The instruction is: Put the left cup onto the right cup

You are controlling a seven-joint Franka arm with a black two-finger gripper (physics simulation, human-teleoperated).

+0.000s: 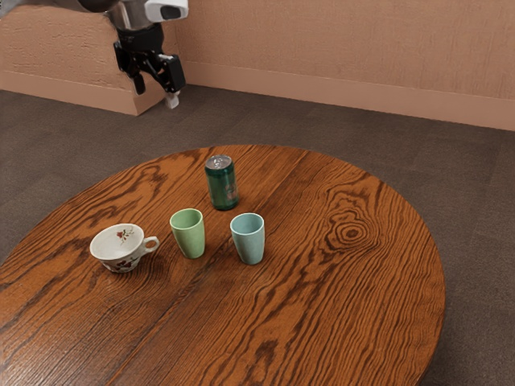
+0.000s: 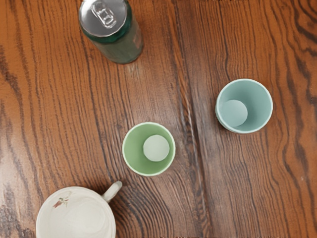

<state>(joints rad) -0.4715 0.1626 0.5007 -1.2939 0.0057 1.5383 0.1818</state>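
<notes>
A light green cup point(image 1: 187, 233) stands upright near the table's middle, and a light blue cup point(image 1: 248, 238) stands just to its right in the exterior view, a small gap between them. My gripper point(image 1: 155, 94) hangs high above the table's far left edge, open and holding nothing, well away from both cups. From the wrist view I look straight down into the green cup point(image 2: 148, 148) and the blue cup point(image 2: 244, 105); both are empty.
A white floral teacup point(image 1: 121, 247) point(image 2: 77, 215) sits left of the green cup, its handle toward it. A green drink can point(image 1: 220, 182) point(image 2: 110, 27) stands just behind the two cups. The round wooden table point(image 1: 338, 305) is bare on its right half.
</notes>
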